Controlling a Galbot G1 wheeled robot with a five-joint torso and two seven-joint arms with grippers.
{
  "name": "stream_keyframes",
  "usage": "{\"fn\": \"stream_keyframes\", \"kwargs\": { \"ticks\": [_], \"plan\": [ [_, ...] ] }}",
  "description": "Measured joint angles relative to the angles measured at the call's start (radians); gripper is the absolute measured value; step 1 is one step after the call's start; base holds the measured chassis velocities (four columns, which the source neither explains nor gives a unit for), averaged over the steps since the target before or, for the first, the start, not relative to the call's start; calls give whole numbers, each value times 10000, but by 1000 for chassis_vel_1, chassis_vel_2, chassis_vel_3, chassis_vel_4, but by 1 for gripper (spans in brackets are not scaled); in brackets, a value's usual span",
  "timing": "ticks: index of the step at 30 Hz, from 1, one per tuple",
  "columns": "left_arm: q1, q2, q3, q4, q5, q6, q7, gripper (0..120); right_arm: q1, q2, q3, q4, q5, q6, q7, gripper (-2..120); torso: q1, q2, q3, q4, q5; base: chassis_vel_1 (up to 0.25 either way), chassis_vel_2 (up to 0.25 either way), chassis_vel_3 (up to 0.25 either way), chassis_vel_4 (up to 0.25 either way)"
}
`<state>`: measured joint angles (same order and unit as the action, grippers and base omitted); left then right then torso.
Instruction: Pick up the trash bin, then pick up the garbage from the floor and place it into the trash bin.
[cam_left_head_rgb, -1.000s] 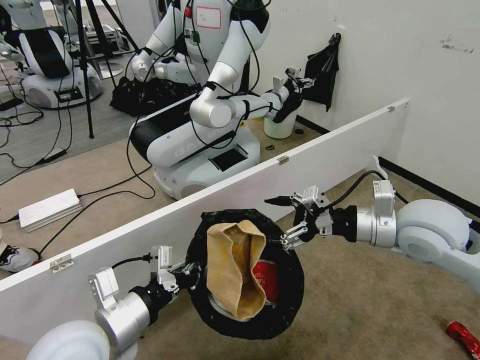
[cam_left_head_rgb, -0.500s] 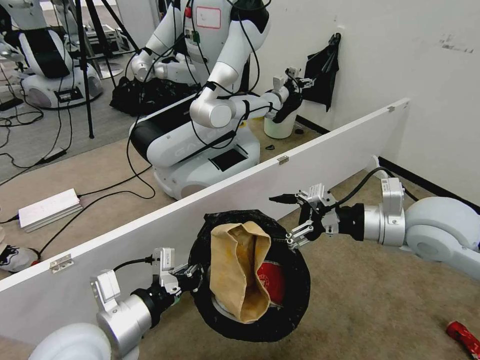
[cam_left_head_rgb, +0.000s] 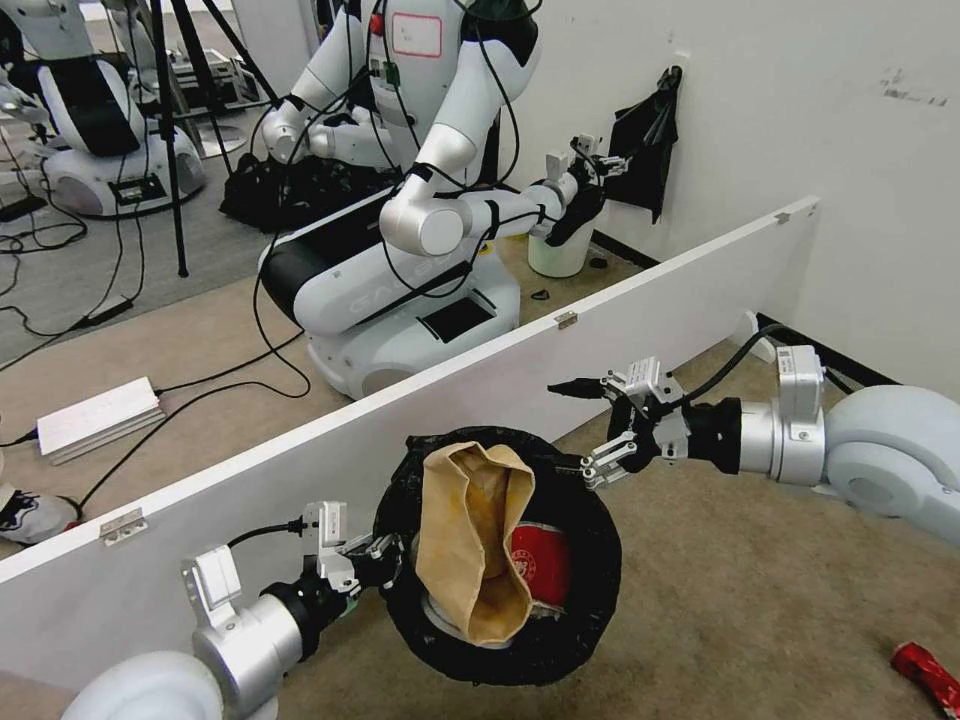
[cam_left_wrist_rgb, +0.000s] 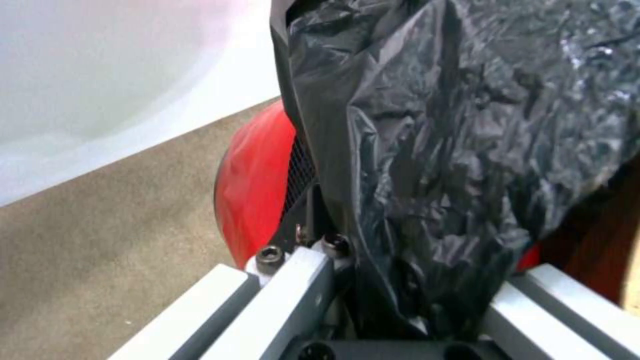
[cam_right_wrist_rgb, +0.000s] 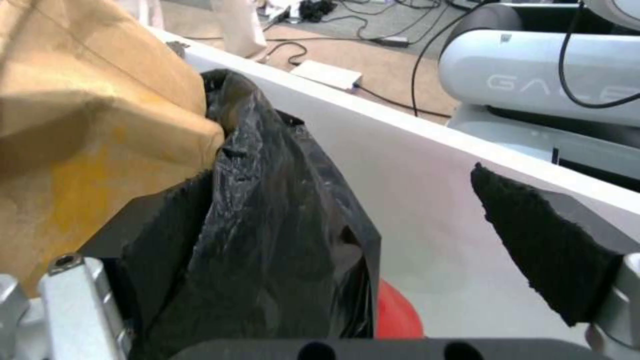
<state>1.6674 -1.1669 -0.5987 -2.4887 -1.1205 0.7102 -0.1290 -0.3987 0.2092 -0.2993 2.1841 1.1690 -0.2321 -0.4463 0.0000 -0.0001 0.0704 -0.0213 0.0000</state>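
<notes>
My left gripper (cam_left_head_rgb: 385, 555) is shut on the left rim of the trash bin (cam_left_head_rgb: 592, 600) and holds it off the floor, tilted, with its black liner facing me. The left wrist view shows the crinkled liner (cam_left_wrist_rgb: 440, 150) pinched between the fingers and the red body (cam_left_wrist_rgb: 257, 190) behind it. A tan paper bag (cam_left_head_rgb: 468, 540) and a red-white cup (cam_left_head_rgb: 537, 565) lie inside. At the bin's far rim my right gripper (cam_left_head_rgb: 575, 430) stands open; its wrist view has the liner (cam_right_wrist_rgb: 280, 225) between its pads (cam_right_wrist_rgb: 547, 240). A red can (cam_left_head_rgb: 925, 672) lies on the carpet at the lower right.
A long white partition board (cam_left_head_rgb: 480, 400) runs just behind the bin. Beyond it stand another robot (cam_left_head_rgb: 420, 220), a white bin with a black liner (cam_left_head_rgb: 558, 252) and a white box (cam_left_head_rgb: 95, 415) with cables. The wall (cam_left_head_rgb: 850, 150) closes the right side. Open carpet (cam_left_head_rgb: 760, 600) lies at the right.
My right gripper has drawn back to the right and slightly up from the bin, still open. The bin in my left gripper has shifted a little to the right.
</notes>
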Motion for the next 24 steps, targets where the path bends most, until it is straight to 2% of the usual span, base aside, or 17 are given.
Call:
{"fn": "stream_keyframes", "kwargs": {
  "ticks": [24],
  "plan": [
    [-221,-119,151,228,296,0,-23,0,81,-141,-19,375,311,-14,-143,98,0,0,0,0,-1,0,0,0,0]
  ]
}}
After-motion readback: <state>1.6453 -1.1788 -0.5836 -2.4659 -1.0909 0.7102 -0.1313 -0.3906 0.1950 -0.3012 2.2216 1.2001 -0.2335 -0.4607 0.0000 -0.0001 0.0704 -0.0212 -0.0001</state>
